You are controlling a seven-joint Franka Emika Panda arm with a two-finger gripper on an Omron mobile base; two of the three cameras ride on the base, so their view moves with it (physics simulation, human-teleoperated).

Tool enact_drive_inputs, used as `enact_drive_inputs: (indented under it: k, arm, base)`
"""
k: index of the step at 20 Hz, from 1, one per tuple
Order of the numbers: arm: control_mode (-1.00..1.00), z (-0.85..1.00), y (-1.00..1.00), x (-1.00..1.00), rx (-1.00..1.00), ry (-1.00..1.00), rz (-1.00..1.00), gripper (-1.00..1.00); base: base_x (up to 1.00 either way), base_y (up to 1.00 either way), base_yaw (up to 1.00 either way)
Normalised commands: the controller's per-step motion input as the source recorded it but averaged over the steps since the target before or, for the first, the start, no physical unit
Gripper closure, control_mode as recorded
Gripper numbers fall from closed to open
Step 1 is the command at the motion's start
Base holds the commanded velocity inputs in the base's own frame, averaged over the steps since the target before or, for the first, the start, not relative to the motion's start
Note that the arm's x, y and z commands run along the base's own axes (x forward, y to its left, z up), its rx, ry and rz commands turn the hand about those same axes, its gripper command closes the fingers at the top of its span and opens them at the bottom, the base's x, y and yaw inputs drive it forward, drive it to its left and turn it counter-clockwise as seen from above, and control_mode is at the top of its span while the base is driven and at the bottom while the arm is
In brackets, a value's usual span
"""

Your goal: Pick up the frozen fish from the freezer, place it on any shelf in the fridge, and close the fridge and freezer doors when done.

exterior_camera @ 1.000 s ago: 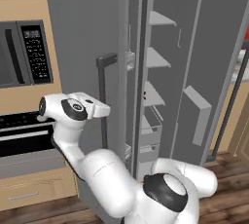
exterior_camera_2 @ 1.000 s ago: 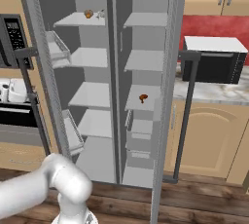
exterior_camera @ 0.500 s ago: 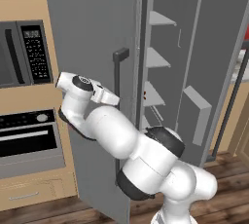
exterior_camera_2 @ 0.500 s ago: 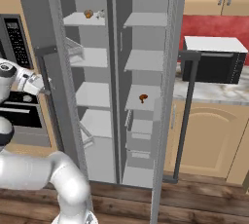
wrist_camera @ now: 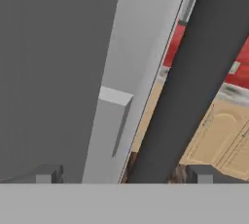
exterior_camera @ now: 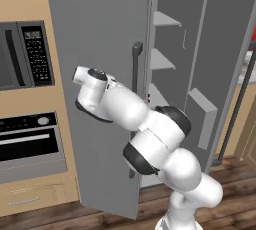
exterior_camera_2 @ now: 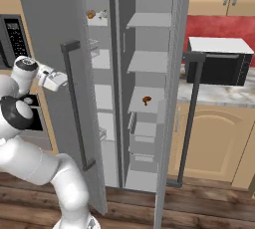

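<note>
The wide fridge door [exterior_camera_2: 47,24] stands partly open, and my gripper [exterior_camera_2: 63,80] presses against its outer face, left of its long bar handle [exterior_camera_2: 74,108]. In the hand view my gripper [wrist_camera: 124,174] is open with nothing in it; the dark handle [wrist_camera: 194,72] crosses diagonally just ahead. On the fridge's top shelf [exterior_camera_2: 99,21] a small pale silvery piece [exterior_camera_2: 103,13], likely the frozen fish, lies beside an orange-brown lump [exterior_camera_2: 90,14]. The freezer [exterior_camera_2: 147,61] stands open, its slim door [exterior_camera_2: 172,73] swung out to the right.
Another orange-brown lump [exterior_camera_2: 146,100] sits on a freezer shelf above clear drawers [exterior_camera_2: 142,133]. A black microwave [exterior_camera_2: 216,63] rests on the counter at right. A built-in oven [exterior_camera: 30,139] and microwave [exterior_camera: 25,54] sit left of the fridge door [exterior_camera: 100,34], close to my arm.
The fridge door has swung further toward shut, hiding most of the fridge shelves. My arm has risen and followed the door, the hand staying on its outer face.
</note>
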Motion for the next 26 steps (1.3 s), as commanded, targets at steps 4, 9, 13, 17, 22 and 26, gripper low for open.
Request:
enact_drive_inputs:
  k: [4, 9, 13, 17, 22, 26]
  arm:
    - [-1.0, -0.15, -1.0, 0.53, 0.02, -0.28, 0.39, -1.0]
    - [-1.0, -0.15, -1.0, 0.47, 0.01, -0.3, 0.45, -1.0]
    - [-1.0, 0.0, -0.74, 0.72, 0.02, -0.14, 0.28, -1.0]
    - [-1.0, -0.01, -0.49, 0.86, 0.01, -0.02, 0.19, -1.0]
    - [-1.0, 0.0, -0.09, 0.79, 0.0, 0.0, 0.05, -1.0]
    - [-1.0, -0.01, -0.04, 0.67, 0.0, 0.0, 0.03, -1.0]
  base:
    - [0.0, 0.0, 0.0]
    - [0.0, 0.0, 0.0]
    - [0.0, 0.0, 0.0]
    - [0.0, 0.0, 0.0]
    - [0.0, 0.0, 0.0]
    - [0.0, 0.0, 0.0]
